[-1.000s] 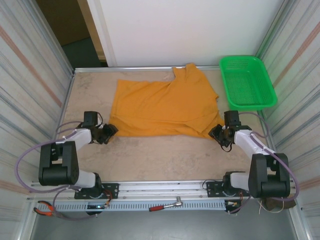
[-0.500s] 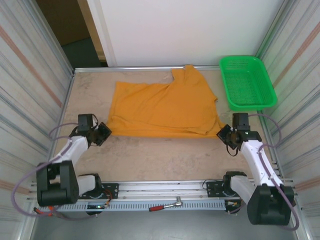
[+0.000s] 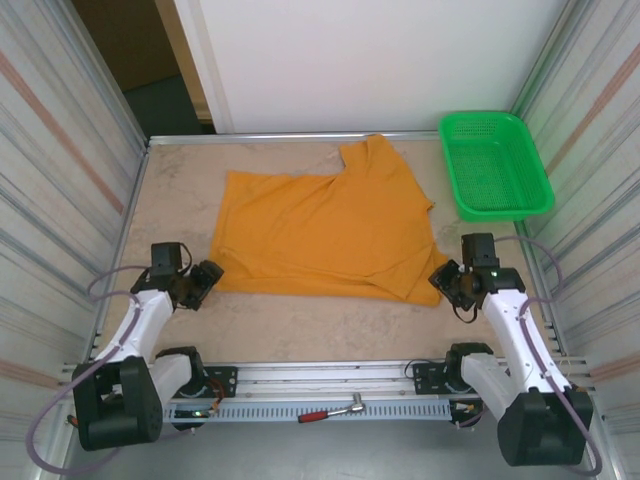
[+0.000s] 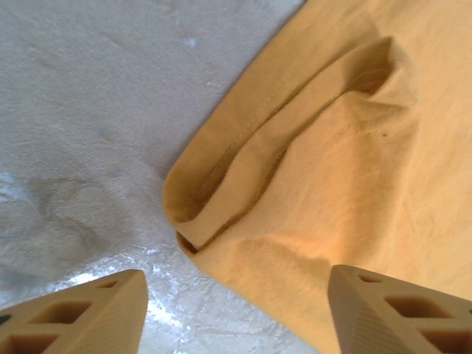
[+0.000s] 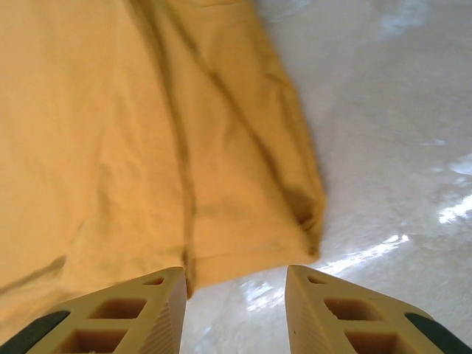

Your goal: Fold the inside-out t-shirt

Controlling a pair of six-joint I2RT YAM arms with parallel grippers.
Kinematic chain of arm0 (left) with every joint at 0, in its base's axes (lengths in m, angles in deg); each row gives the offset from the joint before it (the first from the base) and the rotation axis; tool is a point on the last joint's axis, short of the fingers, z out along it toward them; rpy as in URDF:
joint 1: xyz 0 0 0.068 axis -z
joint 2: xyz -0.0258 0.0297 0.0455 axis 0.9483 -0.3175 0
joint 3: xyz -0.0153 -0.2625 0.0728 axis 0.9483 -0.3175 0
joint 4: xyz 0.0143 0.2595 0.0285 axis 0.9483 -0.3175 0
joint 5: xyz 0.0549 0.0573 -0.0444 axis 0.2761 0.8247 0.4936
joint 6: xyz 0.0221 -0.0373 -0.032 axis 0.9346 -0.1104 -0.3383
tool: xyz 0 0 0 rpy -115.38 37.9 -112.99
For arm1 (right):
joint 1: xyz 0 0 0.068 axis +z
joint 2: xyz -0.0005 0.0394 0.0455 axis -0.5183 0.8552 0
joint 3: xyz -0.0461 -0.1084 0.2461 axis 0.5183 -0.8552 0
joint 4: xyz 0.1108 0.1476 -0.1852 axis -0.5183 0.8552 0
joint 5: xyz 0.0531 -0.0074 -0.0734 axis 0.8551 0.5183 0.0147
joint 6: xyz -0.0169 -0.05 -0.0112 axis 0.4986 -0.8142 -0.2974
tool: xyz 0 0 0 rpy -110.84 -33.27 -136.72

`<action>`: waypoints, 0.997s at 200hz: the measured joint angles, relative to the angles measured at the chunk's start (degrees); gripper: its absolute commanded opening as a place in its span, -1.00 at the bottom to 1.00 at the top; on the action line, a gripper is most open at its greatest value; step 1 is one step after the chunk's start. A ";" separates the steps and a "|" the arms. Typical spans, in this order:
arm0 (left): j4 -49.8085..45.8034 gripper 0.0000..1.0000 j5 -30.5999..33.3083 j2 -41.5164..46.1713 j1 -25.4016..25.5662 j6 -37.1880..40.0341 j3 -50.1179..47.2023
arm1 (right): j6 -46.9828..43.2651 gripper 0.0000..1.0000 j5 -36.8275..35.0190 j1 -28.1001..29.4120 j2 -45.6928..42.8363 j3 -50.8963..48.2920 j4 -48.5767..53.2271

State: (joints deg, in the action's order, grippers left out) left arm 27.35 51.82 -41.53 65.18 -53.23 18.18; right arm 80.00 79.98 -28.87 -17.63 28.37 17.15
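Tabletop (image 3: 320, 320) of pale mottled surface carries the mustard-orange t-shirt (image 3: 320, 225), which lies flat and plain side up across its middle, one sleeve reaching close to the far edge. A green plastic basket (image 3: 495, 160) sits at the far right corner, apart from the shirt. The left arm's jaws stand spread near the left edge, tan fingers (image 4: 74, 313) framing the shirt's doubled near-left hem corner (image 4: 214, 214) and pinching nothing. The right arm's jaws, also spread, hang just by the shirt's near-right corner (image 5: 295, 199), gripping nothing. A red-handled ratchet (image 3: 332, 410) lies on the metal rail (image 3: 400, 372) along the near edge.
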 measured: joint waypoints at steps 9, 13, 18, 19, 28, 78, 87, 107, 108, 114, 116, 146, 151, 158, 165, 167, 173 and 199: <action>-0.72 0.39 0.26 0.48 0.00 0.28 1.29 | -0.70 -0.11 0.00 2.16 1.40 1.81 0.00; -1.09 0.39 0.35 0.59 0.00 0.50 2.12 | -0.83 -0.09 -0.02 3.28 2.12 2.60 -0.04; -1.27 0.39 0.39 0.68 0.00 0.66 3.10 | -1.09 -0.05 -0.02 4.48 2.91 3.37 -0.15; -1.29 0.39 0.39 0.68 0.00 0.70 3.26 | -1.05 -0.04 -0.04 4.90 3.17 3.54 -0.20; -1.49 0.40 0.39 0.66 0.00 1.03 5.09 | -1.25 0.00 0.00 7.13 4.44 4.35 -0.46; -1.31 0.40 0.28 -1.05 0.00 2.58 11.50 | -0.02 0.05 0.02 15.85 10.62 3.76 -2.93; -1.18 0.40 0.13 -1.84 0.00 2.80 11.98 | 0.52 0.05 0.00 17.00 11.26 3.02 -3.72; -0.96 0.40 -0.09 -3.50 0.00 3.02 12.63 | 1.75 0.00 0.00 18.82 12.90 1.07 -5.38; -0.98 0.40 -0.09 -3.52 0.00 3.02 12.63 | 1.79 0.00 0.02 18.86 12.96 1.03 -5.46; -0.98 0.40 -0.09 -3.85 0.04 3.04 12.74 | 2.05 -0.02 0.02 19.17 13.60 0.59 -5.88; -0.98 0.40 -0.09 -3.96 0.04 3.04 12.74 | 2.16 -0.02 0.02 19.23 13.84 0.46 -5.97; -0.92 0.40 -0.13 -4.35 0.07 3.30 12.85 | 3.50 -0.11 0.00 19.98 16.85 0.11 -8.41; -0.92 0.40 -0.15 -4.35 0.07 3.41 12.85 | 3.54 -0.13 0.00 20.15 17.22 0.11 -8.79; -0.90 0.40 -0.15 -4.35 0.07 3.43 12.85 | 3.58 -0.14 -0.02 20.20 17.77 0.11 -9.38; -0.90 0.40 -0.17 -4.35 0.07 3.43 12.85 | 3.63 -0.15 -0.02 20.20 18.27 0.11 -9.79; -0.90 0.40 -0.20 -4.35 0.07 3.43 12.85 | 3.65 -0.15 -0.02 20.20 18.38 0.11 -9.94; -0.85 0.40 -0.26 -4.35 0.07 3.43 12.85 | 3.74 -0.15 -0.02 20.20 18.82 0.11 -10.32; -0.57 0.40 -0.31 -4.35 0.07 3.43 12.85 | 3.76 -0.17 -0.04 20.20 20.20 0.07 -11.39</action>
State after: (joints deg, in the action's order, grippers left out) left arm 26.78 51.52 -45.88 65.25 -49.80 31.03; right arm 83.76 79.94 -8.68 2.56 28.43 5.77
